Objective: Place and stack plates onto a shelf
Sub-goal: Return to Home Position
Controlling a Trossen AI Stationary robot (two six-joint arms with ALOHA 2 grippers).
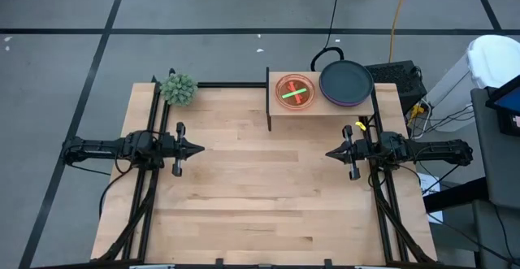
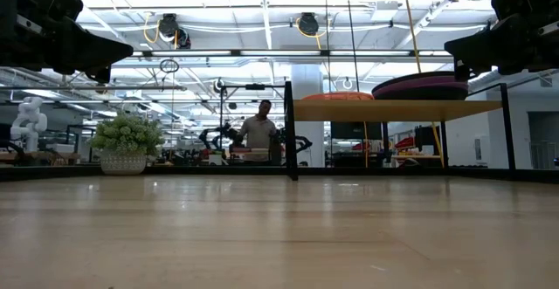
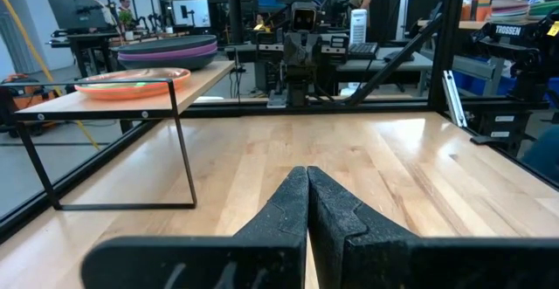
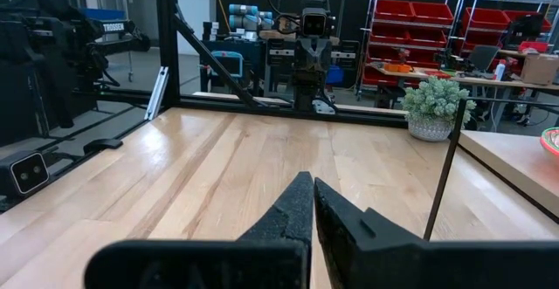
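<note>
The shelf (image 1: 321,110) stood at the far edge of the table (image 1: 260,196). It bore a small pink-red plate with green streaks (image 1: 295,91) on its left part and a dark teal plate (image 1: 346,82) atop a purple plate (image 1: 344,104) on its right. The left gripper (image 1: 200,148) and right gripper (image 1: 329,153) hung above the table's sides, tips facing each other, each with fingers pressed together on nothing. A spiky plant (image 1: 178,88) sat at the far left corner.

Dark teal plate (image 1: 346,80) on top, nearly black from above, with a purple plate (image 1: 345,104) showing as a rim beneath. The pink-red plate (image 1: 295,91) carries neon green streaks. Shelf (image 1: 318,110) pale wood, table (image 1: 260,204) blond strips. Plant (image 1: 178,88) grey-green. Left gripper (image 1: 197,148) and right gripper (image 1: 331,152) black.
</note>
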